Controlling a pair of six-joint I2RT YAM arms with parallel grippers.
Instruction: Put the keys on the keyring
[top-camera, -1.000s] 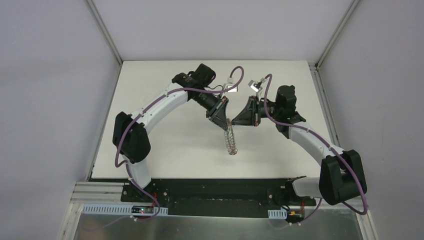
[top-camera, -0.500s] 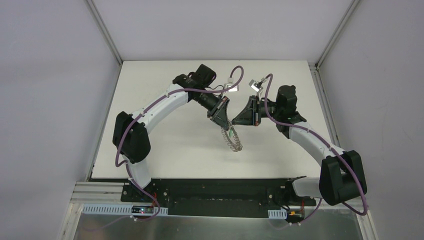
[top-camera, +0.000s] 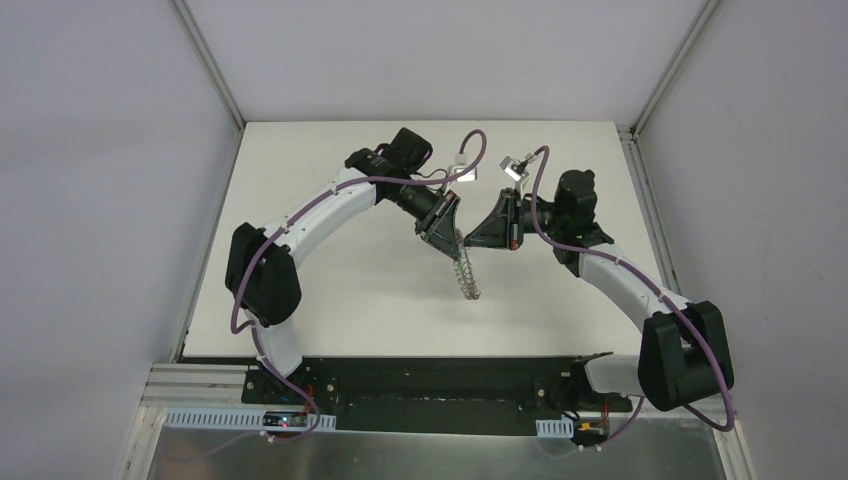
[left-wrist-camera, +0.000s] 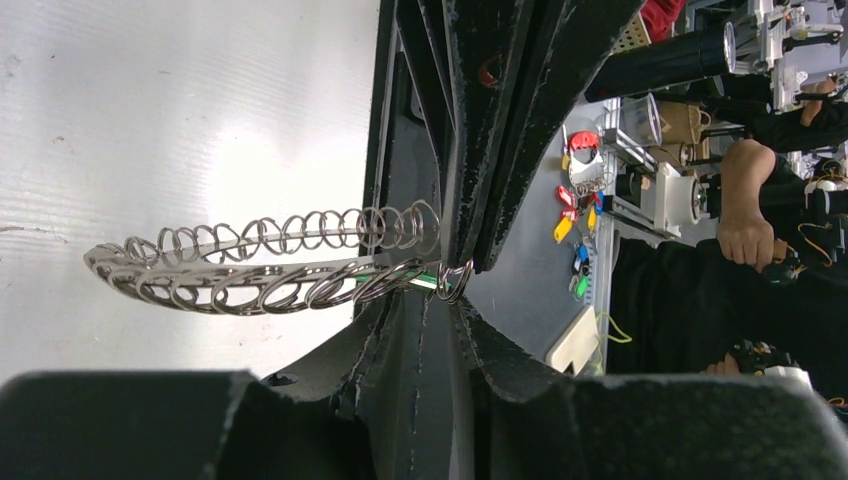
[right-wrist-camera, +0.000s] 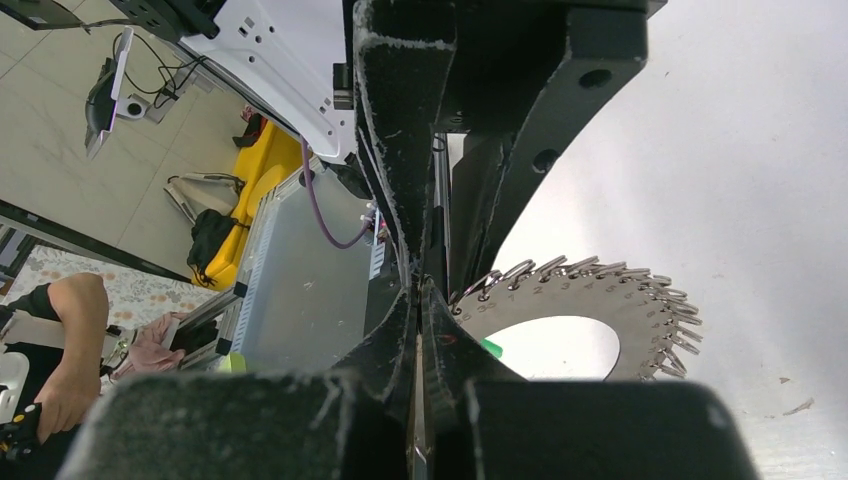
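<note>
My left gripper (top-camera: 449, 236) is slightly open around the rim of the keyring (top-camera: 466, 279), which hangs down from it above the table. In the left wrist view the keyring (left-wrist-camera: 250, 266) sticks out left from my slightly open jaws, edge-on. My right gripper (top-camera: 466, 240) meets the left one tip to tip and is shut. The key (left-wrist-camera: 424, 283) shows only as a green sliver at a small wire loop (left-wrist-camera: 452, 283) under the right fingertips (left-wrist-camera: 468, 255). In the right wrist view the numbered keyring (right-wrist-camera: 600, 298) lies just beyond my right gripper (right-wrist-camera: 421, 287), with the green key head (right-wrist-camera: 490, 347) beside one finger.
The white table (top-camera: 330, 270) is walled by grey panels on the left, back and right. The black base rail (top-camera: 430, 385) runs along the near edge. Purple cables (top-camera: 475, 150) loop above both wrists.
The hanging keyring has swung and turned a little under the left gripper and now looks narrower. The right gripper has edged slightly up.
</note>
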